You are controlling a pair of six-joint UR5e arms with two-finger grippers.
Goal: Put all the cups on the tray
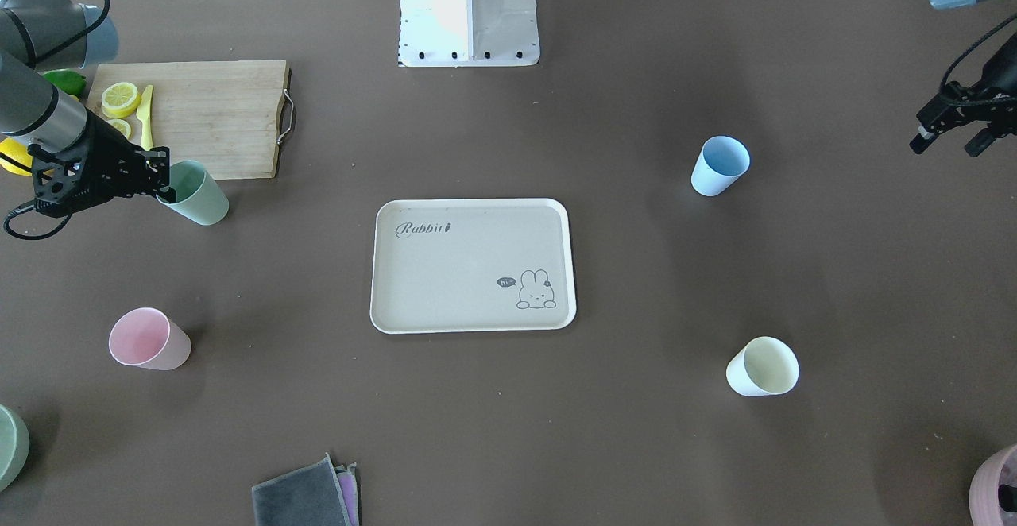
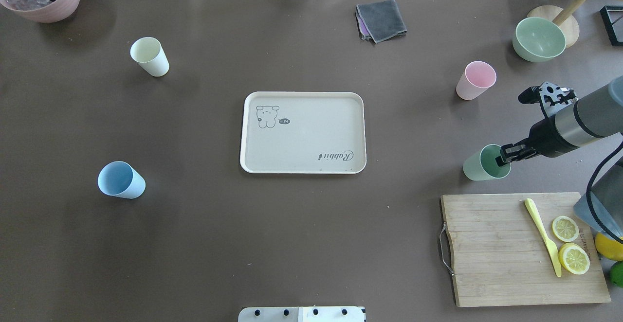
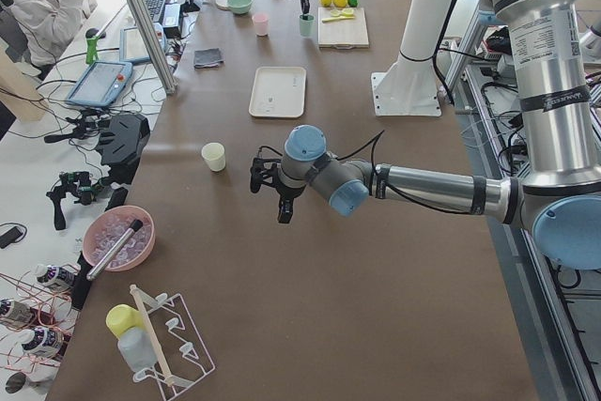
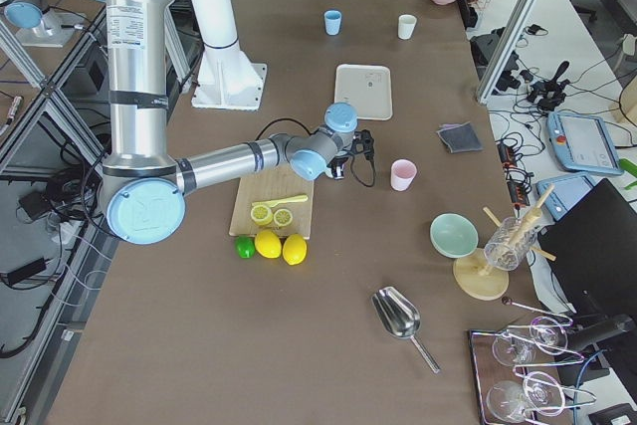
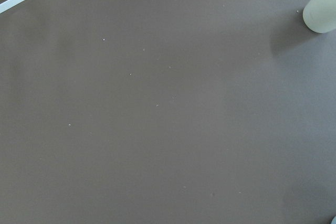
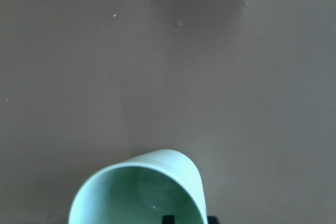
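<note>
Four loose: mint cup (image 2: 473, 169), blue cup (image 2: 120, 180), pink cup (image 2: 476, 80), yellow cup (image 2: 150, 57), all off tray (image 2: 302, 137).
Right gripper (image 2: 503, 159): closed on mint cup's wall, one finger inside.
Left gripper (image 1: 949, 141): spread, empty, nearer blue cup.

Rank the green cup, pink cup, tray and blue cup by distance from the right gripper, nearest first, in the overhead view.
1. Green cup, at the right gripper.
2. Pink cup, same side, farther out.
3. Tray, table centre.
4. Blue cup, far left.
</note>
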